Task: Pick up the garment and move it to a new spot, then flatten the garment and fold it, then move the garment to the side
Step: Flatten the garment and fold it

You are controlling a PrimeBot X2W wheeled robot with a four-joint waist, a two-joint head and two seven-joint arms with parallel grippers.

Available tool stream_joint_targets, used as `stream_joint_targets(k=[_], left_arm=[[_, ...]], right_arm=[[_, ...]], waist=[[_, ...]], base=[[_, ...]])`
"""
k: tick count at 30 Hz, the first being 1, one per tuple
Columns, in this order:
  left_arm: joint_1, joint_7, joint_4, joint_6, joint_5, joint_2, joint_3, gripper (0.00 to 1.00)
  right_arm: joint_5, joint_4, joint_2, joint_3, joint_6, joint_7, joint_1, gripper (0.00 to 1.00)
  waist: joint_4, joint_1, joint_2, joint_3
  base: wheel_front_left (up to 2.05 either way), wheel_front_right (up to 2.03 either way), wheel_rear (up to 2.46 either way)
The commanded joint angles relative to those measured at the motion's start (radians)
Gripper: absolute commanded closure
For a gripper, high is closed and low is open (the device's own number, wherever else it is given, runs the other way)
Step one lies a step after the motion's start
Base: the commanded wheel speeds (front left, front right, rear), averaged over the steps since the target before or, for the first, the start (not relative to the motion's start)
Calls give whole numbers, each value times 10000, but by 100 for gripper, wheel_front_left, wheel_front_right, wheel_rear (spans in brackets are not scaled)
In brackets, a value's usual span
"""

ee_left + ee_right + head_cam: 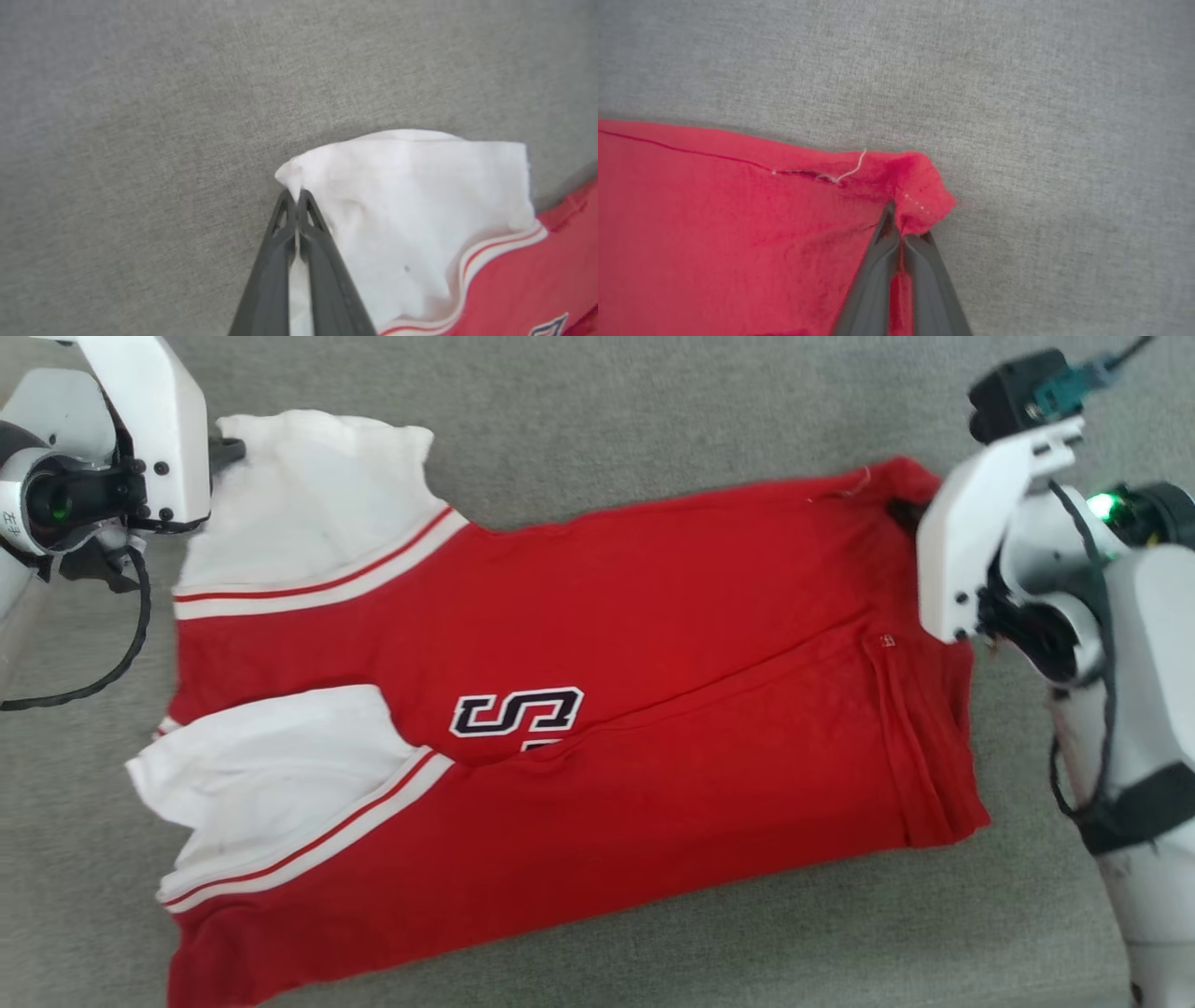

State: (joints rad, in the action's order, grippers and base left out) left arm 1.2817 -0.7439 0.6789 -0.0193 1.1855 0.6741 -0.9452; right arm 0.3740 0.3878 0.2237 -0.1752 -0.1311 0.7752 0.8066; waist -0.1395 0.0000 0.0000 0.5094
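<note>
The garment (653, 663) lies spread across a grey fabric surface (653, 420), running from the left edge of the head view almost to the right, slightly slanted. Nothing else sits on the cloth or crowds it.

At the far left, a black cable (121, 653) loops down from the left arm's white housing onto the grey. Just beside it is the upper white panel (317, 504), edged in thin red-and-white stripes. A second white panel (271, 775) lies at lower left.

The left gripper (297, 195) is at the top-left corner of that upper panel. In the left wrist view its dark fingers are clenched together, with a sliver of white cloth pinched between them and the corner bunched at their tips.

Towards the middle, a dark letter patch (518, 711) outlined in white sits on the red, half tucked under a diagonal fold.

Further right the red runs on, creased, to its top-right corner, where a loose white thread (852, 170) curls off the seam. The right gripper (900, 226) is pressed closed on that corner, with red fabric caught between the fingers and puckered over their tips. In the head view the arm's white casing hides those fingers, apart from what may be a dark tip at the cloth's edge. A green light (1102, 506) glows on the right arm.
</note>
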Motion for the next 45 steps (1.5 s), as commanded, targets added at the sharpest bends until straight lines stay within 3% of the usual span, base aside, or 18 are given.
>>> stream_joint_targets(k=[1, 15, 21, 27, 35, 40, 43, 44, 45], left_arm=[[-53, 85, -147, -71, 12, 70, 47, 100], [-644, 425, -2238, 245, 283, 648, 291, 100], [-1318, 448, -3726, 695, 410, 1200, 302, 100], [-2452, 482, -6265, 1642, 777, 2252, 442, 100], [-4515, 734, -9985, 3539, 1276, 4018, 371, 100], [-5680, 977, -10914, 4245, 1650, 4384, 17, 100], [-6168, 1083, -10656, 4338, 1731, 4262, -224, 100], [-6281, 1100, -10489, 4252, 1764, 4154, -325, 100], [-6360, 1155, -10267, 4181, 1795, 4022, -362, 100]], right_arm=[[12, -124, 177, -8, 6, -148, -317, 100], [-82, -1956, 1027, 446, 5, -1429, -1877, 100], [104, -2959, 1340, 547, 5, -1523, -2655, 100], [436, -4385, 1786, 670, 5, -1338, -3856, 100], [833, -5971, 2157, 1284, 5, -568, -5936, 100], [1047, -6016, 2077, 1406, 5, -205, -6656, 100], [1179, -5700, 2020, 1297, 5, -108, -6763, 100], [1128, -5587, 2067, 1236, 3, -45, -6747, 87], [1167, -5473, 2034, 1198, 3, -14, -6693, 64]], waist=[[183, 0, 0, -244], [931, 0, 0, -1426], [1138, 0, 0, -1785], [1319, 0, 0, -2010], [1496, 0, 0, -2063], [1510, 0, 0, -2009], [1518, 0, 0, -1950], [1527, 0, 0, -1937], [1530, 0, 0, -1919]], base=[[0, 0, 0], [0, 0, 0], [0, 0, 0], [0, 0, 0], [0, 0, 0], [0, 0, 0], [0, 0, 0], [0, 0, 0], [0, 0, 0]])
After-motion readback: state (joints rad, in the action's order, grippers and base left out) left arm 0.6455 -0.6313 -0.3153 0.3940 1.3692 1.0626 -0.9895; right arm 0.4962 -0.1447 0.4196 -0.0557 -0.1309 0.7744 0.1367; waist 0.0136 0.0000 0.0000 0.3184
